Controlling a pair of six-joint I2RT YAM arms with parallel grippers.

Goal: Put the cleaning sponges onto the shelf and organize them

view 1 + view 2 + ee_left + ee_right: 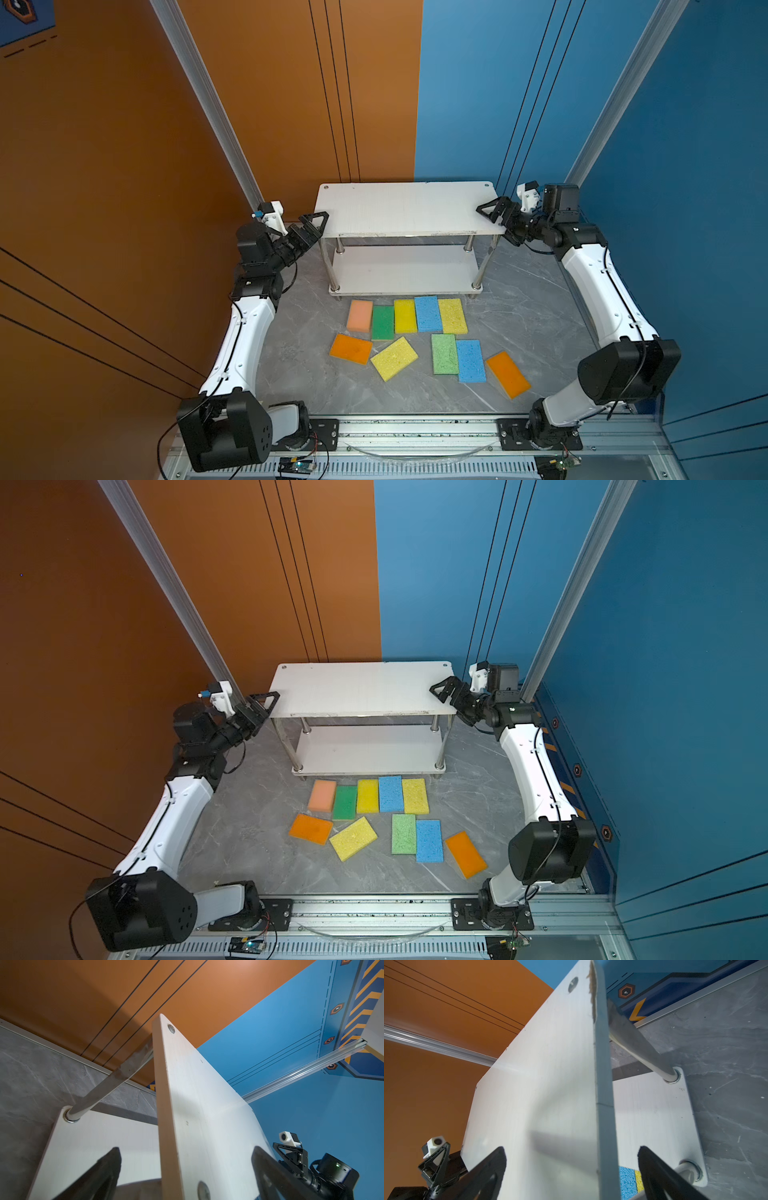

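The white two-tier shelf [399, 208] [357, 688] stands at the back of the table, both boards bare. Several cleaning sponges lie flat in front of it: a row of peach [360, 316], dark green [382, 323], yellow [405, 316], blue [428, 313] and yellow [453, 316], then orange [351, 349], yellow [394, 358], light green [444, 354], blue [471, 360] and orange [508, 375]. My left gripper [318, 224] [187, 1151] is open astride the top board's left end. My right gripper [488, 214] [572, 1150] is open astride its right end. Neither holds anything.
The grey marble tabletop [519, 311] is bounded by the orange and blue walls behind. Slanted aluminium posts [216, 116] [615, 104] rise just behind each gripper. A metal rail [415, 428] with the arm bases runs along the front edge.
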